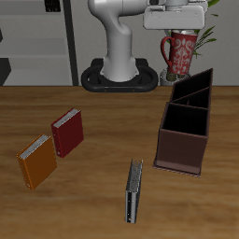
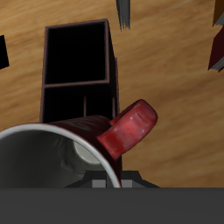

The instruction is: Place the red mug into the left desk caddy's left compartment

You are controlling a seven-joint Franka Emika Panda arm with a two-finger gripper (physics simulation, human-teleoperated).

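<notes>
The red mug [image 1: 179,53], speckled with a pale pattern, hangs upright in the air just behind the far end of the left desk caddy [image 1: 187,126]. My gripper [image 1: 179,34] is shut on the mug's rim from above. In the wrist view the mug's white inside [image 2: 52,162] and its red handle [image 2: 129,129] fill the foreground, and the caddy [image 2: 79,66] lies below with its black compartments open. The caddy is a dark maroon box with dividers, standing on the wooden table.
A red book [image 1: 67,133] and an orange book [image 1: 37,161] lie on the far side of the table from the caddy. A dark grey book [image 1: 133,189] lies near the front edge. The robot's base [image 1: 119,75] stands at the back.
</notes>
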